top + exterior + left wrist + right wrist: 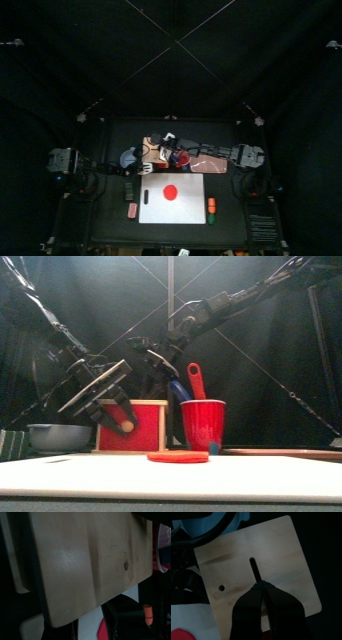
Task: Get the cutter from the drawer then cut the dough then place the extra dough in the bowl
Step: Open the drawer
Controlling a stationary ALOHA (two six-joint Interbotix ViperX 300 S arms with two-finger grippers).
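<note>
The pale wooden box [166,148] with its red drawer front [131,424] stands behind the white cutting board [171,205]. A flat red dough disc [178,456] lies on the board. My left gripper [107,411] hangs open just in front of the drawer front, near its knob; the left wrist view is filled by the box top [80,562]. My right gripper [261,587] is shut, its tip resting on the box top at the slot. The blue-grey bowl [56,436] sits left of the box. No cutter shows.
A red cup [203,424] with a blue and a red toy knife stands right of the box, close to both grippers. Small toy foods [211,206] lie by the board's right edge, and a small pink thing [130,211] by its left edge.
</note>
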